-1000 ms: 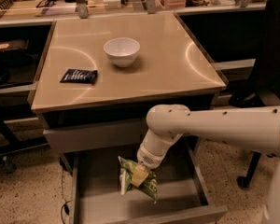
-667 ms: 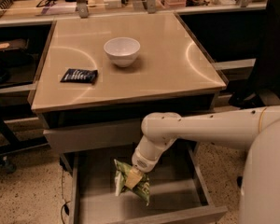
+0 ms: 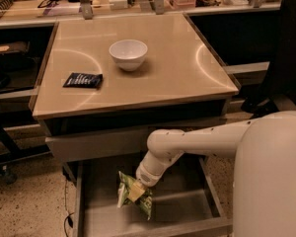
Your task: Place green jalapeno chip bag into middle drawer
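- Since the earlier frames the arm (image 3: pixel 187 141) has swung left and lower, carrying the green jalapeno chip bag (image 3: pixel 146 206) from mid-drawer toward the left half of the middle drawer (image 3: pixel 185 209).
- The middle drawer stands pulled open. Its floor is bare apart from the bag, so nothing inside blocks a drop.
- The cabinet top (image 3: pixel 177 78) and the closed drawer front (image 3: pixel 93 146) overhang the drawer's back. The arm reaches in just under them, so lifting out too steeply could knock the elbow against that front.
- The gripper (image 3: pixel 136 191) hangs inside the drawer, left of its centre, with its jaws clamped on the bag's middle.
- The bag dangles from it; whether it touches the floor I cannot tell. Crinkled foil may cling to a finger on release, or tip toward the drawer's left wall.
- A white bowl (image 3: pixel 128 53) and a dark-blue packet (image 3: pixel 83 80) sit on the top above the drawer, well clear.
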Robot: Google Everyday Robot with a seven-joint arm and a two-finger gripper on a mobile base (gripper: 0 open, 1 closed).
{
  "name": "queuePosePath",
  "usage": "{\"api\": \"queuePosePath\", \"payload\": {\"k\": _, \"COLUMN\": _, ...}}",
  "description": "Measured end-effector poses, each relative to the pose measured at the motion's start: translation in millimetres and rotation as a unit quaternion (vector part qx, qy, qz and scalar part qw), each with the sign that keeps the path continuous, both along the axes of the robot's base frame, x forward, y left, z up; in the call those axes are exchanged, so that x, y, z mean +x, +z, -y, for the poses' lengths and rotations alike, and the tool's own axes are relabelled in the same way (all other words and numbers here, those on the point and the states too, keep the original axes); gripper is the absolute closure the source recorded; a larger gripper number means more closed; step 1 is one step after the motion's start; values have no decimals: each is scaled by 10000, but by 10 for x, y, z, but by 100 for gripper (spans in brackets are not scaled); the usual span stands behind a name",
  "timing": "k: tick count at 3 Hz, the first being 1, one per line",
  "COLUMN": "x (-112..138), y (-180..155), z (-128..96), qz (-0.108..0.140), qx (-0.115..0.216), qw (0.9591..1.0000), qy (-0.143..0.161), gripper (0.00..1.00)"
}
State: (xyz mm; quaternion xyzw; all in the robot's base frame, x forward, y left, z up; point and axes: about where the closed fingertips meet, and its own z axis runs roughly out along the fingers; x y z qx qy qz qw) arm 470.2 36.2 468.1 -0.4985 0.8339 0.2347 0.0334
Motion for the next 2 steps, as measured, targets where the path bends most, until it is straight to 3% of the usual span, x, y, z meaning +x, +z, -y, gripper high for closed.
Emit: {"api": "queuePosePath", "payload": {"k": 2, "x": 60, "y": -264, "z": -26, "qz": 252, "qx": -92, "qw": 9990, "qy": -367, "gripper": 100}}
